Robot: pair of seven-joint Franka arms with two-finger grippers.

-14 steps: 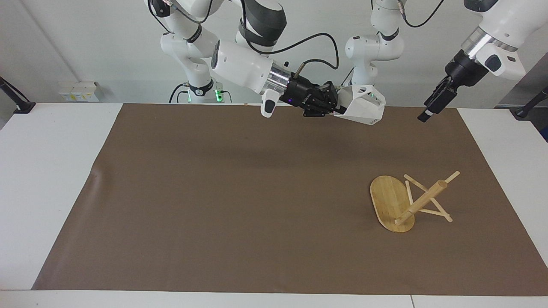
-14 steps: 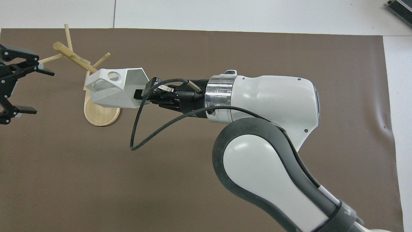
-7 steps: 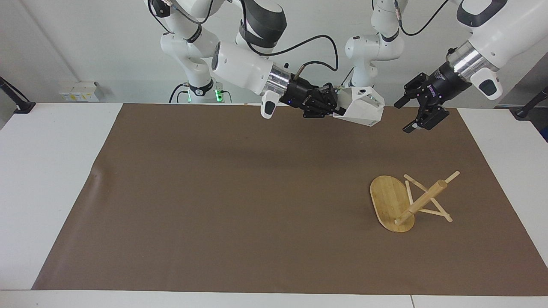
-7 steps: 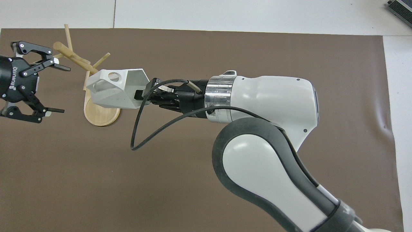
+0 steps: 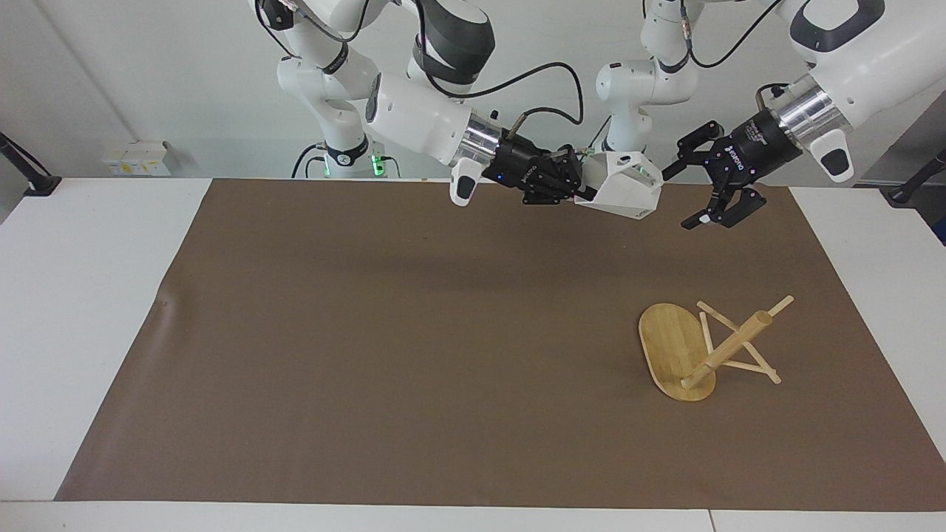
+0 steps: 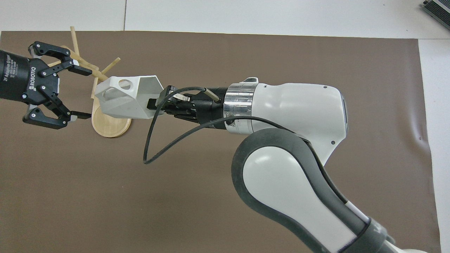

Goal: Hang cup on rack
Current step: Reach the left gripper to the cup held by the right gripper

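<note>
The white faceted cup (image 5: 624,185) is held up in the air by my right gripper (image 5: 580,188), which is shut on its rim, with the handle's hole facing up in the overhead view (image 6: 123,98). My right gripper (image 6: 154,105) reaches sideways toward the left arm's end. My left gripper (image 5: 676,199) is open, also in the air, pointing at the cup's bottom with a small gap; it also shows in the overhead view (image 6: 86,93). The bamboo rack (image 5: 702,347) stands upright on the mat, resting on its flat base. In the overhead view the cup and left gripper partly cover the rack (image 6: 109,124).
A brown mat (image 5: 369,332) covers most of the white table (image 5: 74,295). Both arms hang over the mat's edge nearest the robots. A cable loops below the right wrist (image 6: 151,140).
My left gripper has swung from pointing down to pointing sideways and moved toward the cup, fingers open. The right gripper and cup have barely moved. The rack has not moved.
</note>
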